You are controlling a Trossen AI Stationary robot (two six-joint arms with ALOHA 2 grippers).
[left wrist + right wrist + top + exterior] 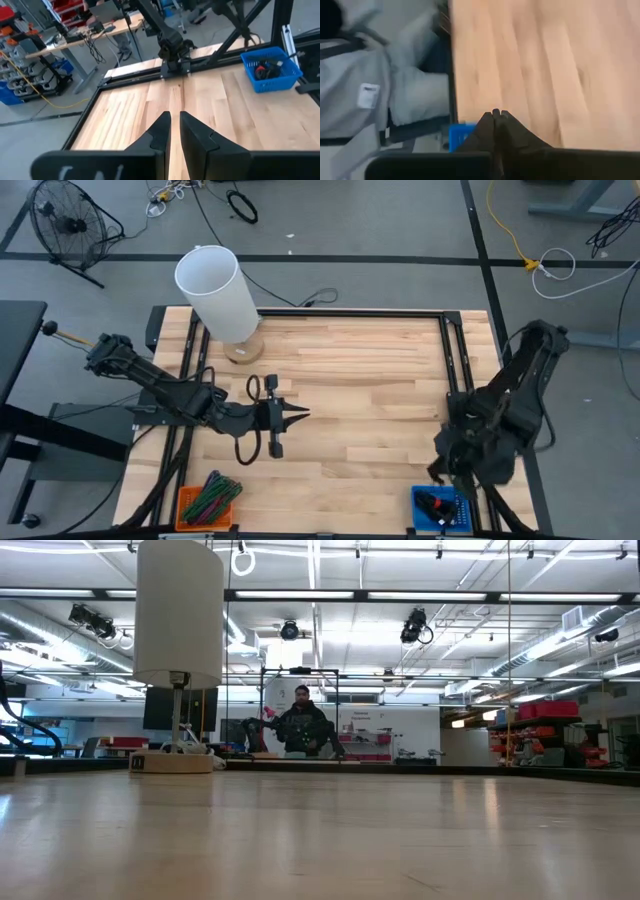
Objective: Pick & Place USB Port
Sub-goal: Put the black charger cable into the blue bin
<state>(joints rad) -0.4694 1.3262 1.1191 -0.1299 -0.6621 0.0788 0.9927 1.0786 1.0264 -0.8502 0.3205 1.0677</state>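
Note:
A blue basket (pixel 441 508) sits at the table's near right corner with small dark and red parts in it; which of them is the USB port I cannot tell. The left wrist view also shows the basket (pixel 272 68). My right gripper (pixel 441 471) hangs high above the table near the basket's far side, fingers shut (pixel 496 116), and nothing shows between them. A corner of the basket (pixel 459 134) shows beside those fingers. My left gripper (pixel 300 416) hovers over the table's middle, pointing toward the right edge. Its fingers (pixel 175 122) are shut to a thin slit and hold nothing.
A white cylinder lamp (pixel 220 292) on a round wooden base stands at the table's far left (pixel 178 615). An orange basket (pixel 208 501) of coloured cables sits at the near left corner. Bare wood (pixel 380 390) lies between the arms. A person (pixel 302 725) stands far behind the table.

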